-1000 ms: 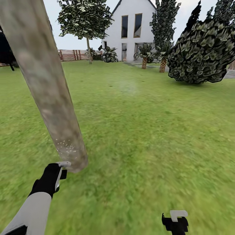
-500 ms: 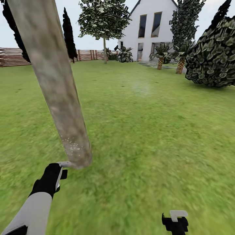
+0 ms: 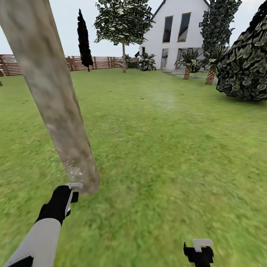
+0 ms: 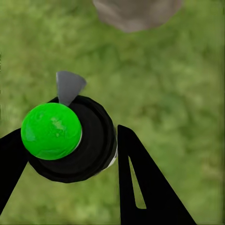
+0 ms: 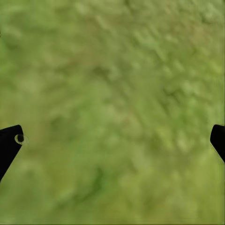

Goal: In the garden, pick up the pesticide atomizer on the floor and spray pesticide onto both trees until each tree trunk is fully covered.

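1. Left hand [image 3: 70, 193] grips the pesticide atomizer [image 4: 68, 138], nozzle toward the tree trunk [image 3: 55, 104] just beyond, at one o'clock.
2. Trunk axis leans up toward eleven o'clock; white specks sit only near its base.
3. Right hand [image 3: 199, 247] hangs wide open, well apart.

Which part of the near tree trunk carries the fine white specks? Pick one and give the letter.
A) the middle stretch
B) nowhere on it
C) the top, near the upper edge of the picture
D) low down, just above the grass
D: in the head view the white specks sit low on the tree trunk, just above the grass and right over the left gripper; the trunk higher up looks bare.
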{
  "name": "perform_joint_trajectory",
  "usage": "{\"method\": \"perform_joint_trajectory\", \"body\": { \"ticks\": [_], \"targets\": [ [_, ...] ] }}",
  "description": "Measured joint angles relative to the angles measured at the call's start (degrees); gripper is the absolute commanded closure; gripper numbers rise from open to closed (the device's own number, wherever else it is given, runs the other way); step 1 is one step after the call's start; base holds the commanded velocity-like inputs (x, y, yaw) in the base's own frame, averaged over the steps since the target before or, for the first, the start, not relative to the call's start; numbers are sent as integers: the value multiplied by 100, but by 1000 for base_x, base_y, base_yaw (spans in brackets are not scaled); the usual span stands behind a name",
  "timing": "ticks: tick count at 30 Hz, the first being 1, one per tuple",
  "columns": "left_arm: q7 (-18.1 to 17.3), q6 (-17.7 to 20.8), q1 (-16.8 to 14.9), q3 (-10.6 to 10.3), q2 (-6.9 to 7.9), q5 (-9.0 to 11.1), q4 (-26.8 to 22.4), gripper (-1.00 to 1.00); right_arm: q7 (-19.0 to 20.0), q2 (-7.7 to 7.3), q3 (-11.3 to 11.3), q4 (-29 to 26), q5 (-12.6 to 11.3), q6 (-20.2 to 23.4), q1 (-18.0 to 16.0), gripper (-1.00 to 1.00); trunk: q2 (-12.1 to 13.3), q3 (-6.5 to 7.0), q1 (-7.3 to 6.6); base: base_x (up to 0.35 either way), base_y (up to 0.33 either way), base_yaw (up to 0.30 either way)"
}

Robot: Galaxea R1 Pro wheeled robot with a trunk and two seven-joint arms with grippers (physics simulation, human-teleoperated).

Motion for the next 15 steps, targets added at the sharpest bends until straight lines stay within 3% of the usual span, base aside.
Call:
{"method": "perform_joint_trajectory", "body": {
  "ticks": [4,15],
  "targets": [
    [0,-2,-3,1,5,-1,-1,100,2,0,0,0,-1,0,0,-100,0,0,0,138,-260,208],
    [0,-11,-6,-2,5,0,-3,100,0,-9,-9,-4,-1,-1,1,-100,0,0,0,137,-263,11]
  ]
}}
